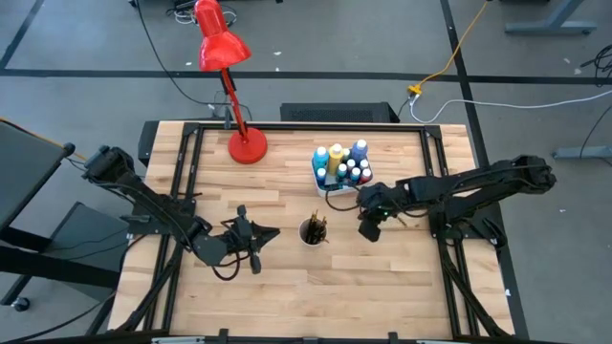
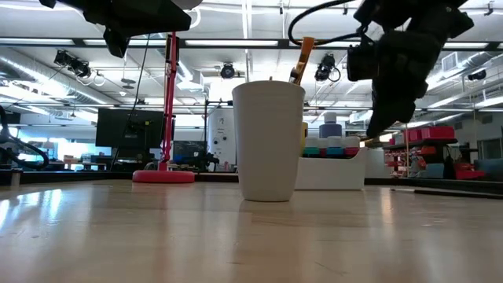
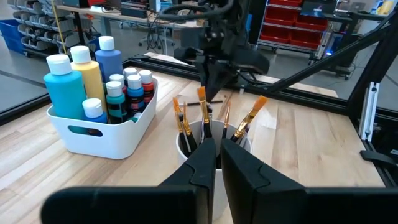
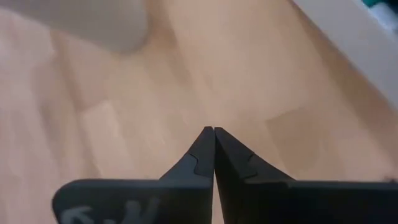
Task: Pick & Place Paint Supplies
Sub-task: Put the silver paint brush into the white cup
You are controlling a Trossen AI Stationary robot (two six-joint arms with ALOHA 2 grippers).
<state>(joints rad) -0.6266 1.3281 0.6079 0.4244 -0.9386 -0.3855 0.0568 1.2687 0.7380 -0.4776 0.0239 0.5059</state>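
— Well, how do the right gripper's [image 4: 214, 132] fingers stand?
— Pressed together, holding nothing, above bare table between the white cup [image 1: 312, 231] of brushes [image 3: 203, 112] and the white bin [image 1: 325, 182] of paint bottles [image 1: 342, 162].
— And the left gripper [image 3: 217, 144]?
— Nearly closed, empty, facing the cup.

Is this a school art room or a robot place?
Most likely a robot lab or workshop. Two robot arms stand at a wooden table, red storage bins fill shelves behind it, and cables trail over the grey floor. The paint bottles look like practice things.
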